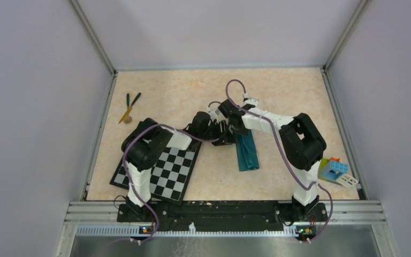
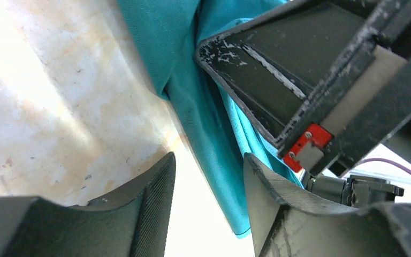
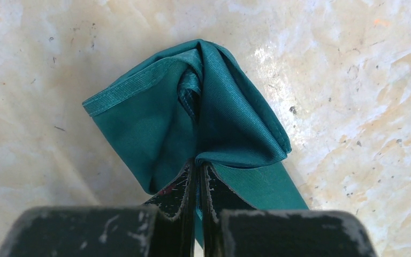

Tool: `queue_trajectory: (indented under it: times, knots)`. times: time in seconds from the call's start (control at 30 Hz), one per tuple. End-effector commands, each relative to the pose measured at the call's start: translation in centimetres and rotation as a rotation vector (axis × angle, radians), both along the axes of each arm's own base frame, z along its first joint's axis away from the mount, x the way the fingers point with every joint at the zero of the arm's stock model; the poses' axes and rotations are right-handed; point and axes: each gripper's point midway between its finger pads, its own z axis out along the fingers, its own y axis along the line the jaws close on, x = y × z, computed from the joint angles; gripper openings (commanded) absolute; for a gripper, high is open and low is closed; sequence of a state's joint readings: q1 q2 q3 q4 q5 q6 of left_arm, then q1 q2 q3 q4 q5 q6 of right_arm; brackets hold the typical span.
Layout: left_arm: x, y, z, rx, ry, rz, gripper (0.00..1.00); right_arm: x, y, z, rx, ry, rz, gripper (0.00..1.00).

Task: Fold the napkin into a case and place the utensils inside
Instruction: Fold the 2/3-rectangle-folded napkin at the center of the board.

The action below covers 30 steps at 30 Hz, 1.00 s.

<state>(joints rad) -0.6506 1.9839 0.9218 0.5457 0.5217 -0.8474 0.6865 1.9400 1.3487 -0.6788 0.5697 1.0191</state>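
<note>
The teal-green napkin lies folded into a narrow oblong strip at mid-table, its far end lifted. My right gripper is shut on a bunched fold of that end of the napkin, which flares out past its fingertips. My left gripper is open just left of it. The napkin hangs loose by its right finger, not clamped. The right gripper's body fills the upper right of the left wrist view. The utensils, two with dark green handles and tan heads, lie at the far left, away from both grippers.
A black-and-white checkerboard mat lies near the front left, partly under the left arm. Blue-and-green toy blocks sit at the front right by the right arm. Metal rails and walls border the table on all sides.
</note>
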Motion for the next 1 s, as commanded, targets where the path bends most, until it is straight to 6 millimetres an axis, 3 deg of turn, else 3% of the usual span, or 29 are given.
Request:
queue_trajectory:
  times: [0.0,0.03,0.1,0.3,0.37,0.57,0.73,0.97]
  knots:
    - [-0.5,0.1,1.8,-0.052,-0.092,-0.04,0.58,0.8,1.2,2.1,0.108,-0.058,-0.051,0.0]
    - [-0.8,0.0,1.7,-0.059,-0.094,-0.053,0.6,0.8,1.2,2.1,0.121,-0.057,-0.06,0.0]
    - [-1.1,-0.2,1.3,-0.05,-0.099,-0.059,0.75,0.8,1.5,1.8,0.144,-0.057,-0.068,0.0]
    - [-1.1,-1.1,-0.5,0.025,-0.116,-0.062,0.92,0.6,2.0,1.2,0.218,-0.054,-0.108,0.0]
    - [-0.7,-1.0,-1.0,0.06,-0.116,-0.036,0.9,0.5,1.7,1.1,0.217,-0.06,-0.125,0.0]
    - [0.3,-0.7,-2.6,0.168,-0.141,0.014,0.7,0.5,1.6,1.0,0.257,-0.054,-0.139,0.0]
    - [0.5,-0.5,-3.8,0.224,-0.154,0.03,0.78,0.7,1.8,1.4,0.274,-0.06,-0.14,0.0]
    - [1.2,1.7,-6.6,0.424,-0.13,0.13,0.52,0.9,2.6,2.1,0.319,-0.06,-0.136,0.0]
